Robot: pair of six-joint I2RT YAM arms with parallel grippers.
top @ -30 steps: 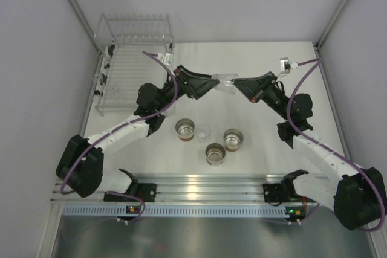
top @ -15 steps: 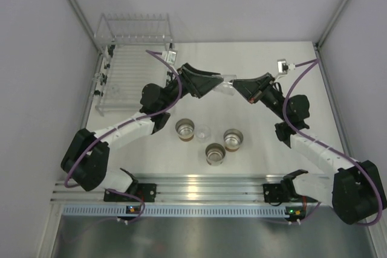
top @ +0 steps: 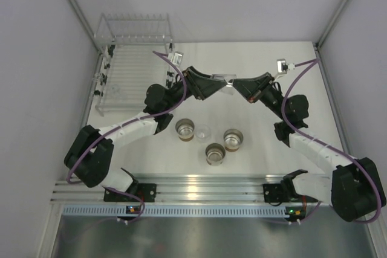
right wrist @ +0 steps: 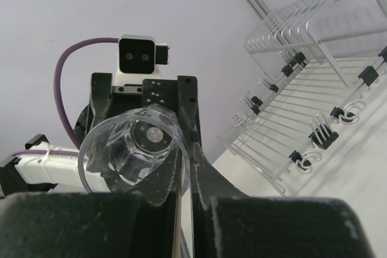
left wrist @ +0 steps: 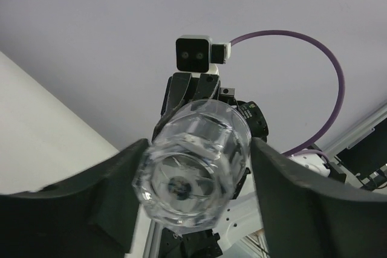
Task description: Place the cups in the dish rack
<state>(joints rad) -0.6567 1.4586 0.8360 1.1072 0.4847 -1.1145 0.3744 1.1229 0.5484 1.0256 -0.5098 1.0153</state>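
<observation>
Clear cup (top: 222, 80) hanging in the air at 3 o'clock of the dish rack (top: 139, 67), rim being pinched by the narrow fingers of the right gripper (top: 234, 83). Just slid in from 9 o'clock: left gripper (top: 217, 81), fingers wide around it, hard telling if squeezing yet. Looking like a hand-over toward the rack.

Dish rack (top: 134, 66) far left; four cups (top: 203, 131) near centre; another cup (top: 225, 81) raised behind them.
</observation>
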